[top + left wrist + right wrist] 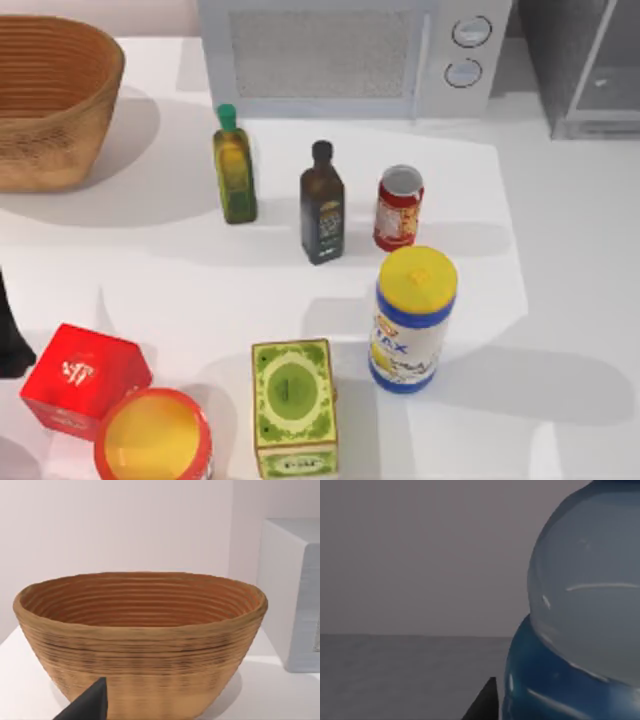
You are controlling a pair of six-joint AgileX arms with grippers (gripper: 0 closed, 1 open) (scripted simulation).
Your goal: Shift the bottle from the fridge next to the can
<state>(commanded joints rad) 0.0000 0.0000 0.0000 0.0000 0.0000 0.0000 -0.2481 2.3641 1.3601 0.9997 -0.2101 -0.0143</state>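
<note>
The bottle (585, 605) looms very close in the right wrist view: clear rounded plastic above a blue label band, standing inside the grey fridge (420, 555). My right gripper (485, 705) is right beside the bottle's lower part. In the top view the fridge (590, 70) stands at the back right corner. The can (398, 207), red with a silver top, stands upright mid-table, right of a dark glass bottle (322, 205). My left arm (8, 345) is parked at the table's left edge, its gripper (87, 705) facing the wicker basket (140, 645).
A white microwave (350, 55) sits at the back. A green-capped oil bottle (234, 175) stands left of the dark bottle. In front of the can is a blue-white canister (412, 320), then a green box (293, 405), a red tub (153, 435) and a red box (85, 380).
</note>
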